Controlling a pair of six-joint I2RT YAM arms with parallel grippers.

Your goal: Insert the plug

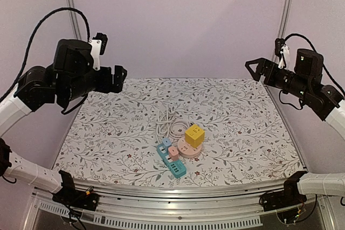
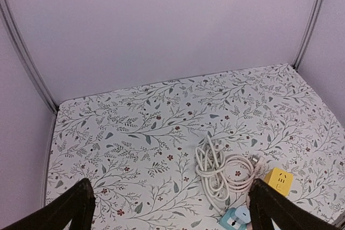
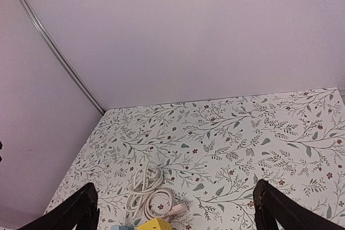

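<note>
A coiled white cable (image 1: 166,124) with its plug lies at the table's middle; it also shows in the left wrist view (image 2: 223,171) and the right wrist view (image 3: 148,192). In front of it lie a blue power strip (image 1: 171,160), a pink round socket (image 1: 188,148) and a yellow cube socket (image 1: 194,134). My left gripper (image 1: 119,78) is open and empty, raised high over the far left of the table. My right gripper (image 1: 252,67) is open and empty, raised high over the far right. Both are far from the cable.
The floral tablecloth (image 1: 242,127) covers the table. Purple walls and metal frame posts (image 1: 284,14) close in the back and sides. A metal rail (image 1: 178,200) runs along the near edge.
</note>
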